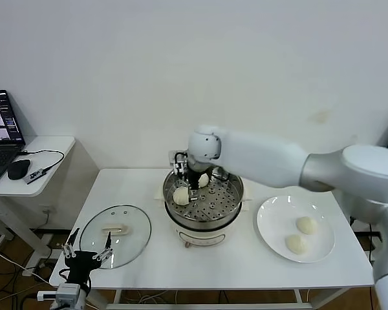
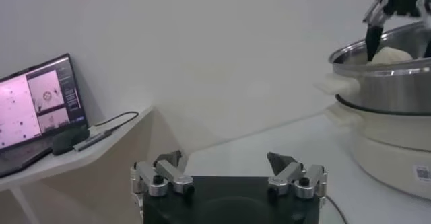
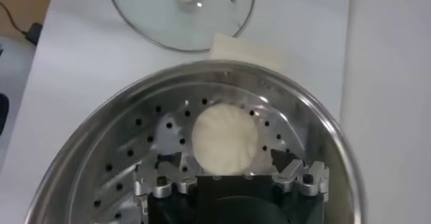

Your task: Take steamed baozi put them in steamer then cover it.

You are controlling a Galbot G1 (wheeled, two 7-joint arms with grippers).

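Baozi [image 3: 225,138] resting on steamer [image 1: 204,210] tray, nine o'clock side, between spread right gripper [image 1: 189,183] fingers, unpinched. Two more on plate [image 1: 269,226], three o'clock, right arm nearer. Left gripper [image 1: 88,254] spread, parked beside cover [image 1: 115,236].

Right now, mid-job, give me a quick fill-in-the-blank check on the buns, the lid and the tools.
1. The plate holds ___ baozi.
2. The cover lies on the table, to the steamer's ___.
3. The right tool stands ___ over a baozi on the steamer's tray.
4. The left tool holds ___.

Missing words: two; left; open; nothing
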